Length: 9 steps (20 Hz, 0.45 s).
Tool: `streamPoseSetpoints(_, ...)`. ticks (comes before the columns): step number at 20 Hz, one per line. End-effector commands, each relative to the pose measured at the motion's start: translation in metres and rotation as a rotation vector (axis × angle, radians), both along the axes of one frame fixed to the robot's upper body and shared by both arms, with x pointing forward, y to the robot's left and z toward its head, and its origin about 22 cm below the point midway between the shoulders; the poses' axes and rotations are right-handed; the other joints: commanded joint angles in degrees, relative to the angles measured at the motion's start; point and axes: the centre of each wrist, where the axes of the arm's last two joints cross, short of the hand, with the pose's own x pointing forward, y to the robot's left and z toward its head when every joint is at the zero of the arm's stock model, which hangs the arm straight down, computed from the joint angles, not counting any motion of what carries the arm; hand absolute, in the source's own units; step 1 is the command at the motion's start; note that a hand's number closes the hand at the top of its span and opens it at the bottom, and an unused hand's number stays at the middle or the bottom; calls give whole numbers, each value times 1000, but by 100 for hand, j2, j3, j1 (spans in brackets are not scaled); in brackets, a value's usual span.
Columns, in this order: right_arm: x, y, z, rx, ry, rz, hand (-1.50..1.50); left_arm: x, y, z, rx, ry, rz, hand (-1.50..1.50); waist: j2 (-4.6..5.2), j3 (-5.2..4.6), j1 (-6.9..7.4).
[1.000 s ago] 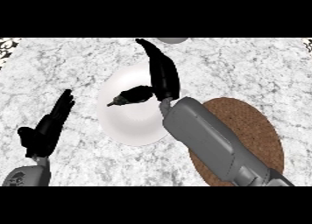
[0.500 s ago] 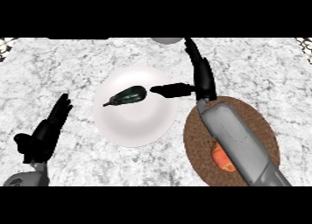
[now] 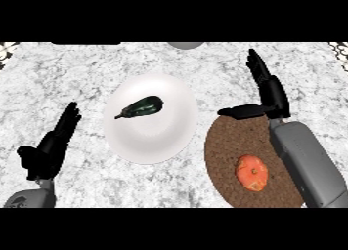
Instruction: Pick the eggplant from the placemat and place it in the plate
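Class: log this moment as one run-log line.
dark green eggplant: lying in white round plate | right hand: open, apart from plate | left hand: open, resting

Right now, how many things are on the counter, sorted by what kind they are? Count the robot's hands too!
Vegetables: 2, the dark eggplant and an orange one
Plates: 1, the white plate
Placemats: 1, the brown placemat
Hands: 2, the left hand and right hand
Other things: 2, the grey round thing and the black thing at the far edge
Total: 8
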Motion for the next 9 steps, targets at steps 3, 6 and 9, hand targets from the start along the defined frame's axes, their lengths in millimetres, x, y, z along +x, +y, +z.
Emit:
streamPoseSetpoints(3, -3, -36, -23, -41, -2, 34, -150, -7, -1, 8, 0, 9, -10, 0, -9, -2, 15)
streamPoseSetpoints(6, 5, -59, -26, -50, 0, 30, -150, -10, 12, 9, 10, 8, -7, 0, 2, 0, 50)
streamPoseSetpoints(9, 10, -47, -33, -67, -22, 17, -150, -5, 11, 12, 2, -8, -7, 0, 2, -1, 49)
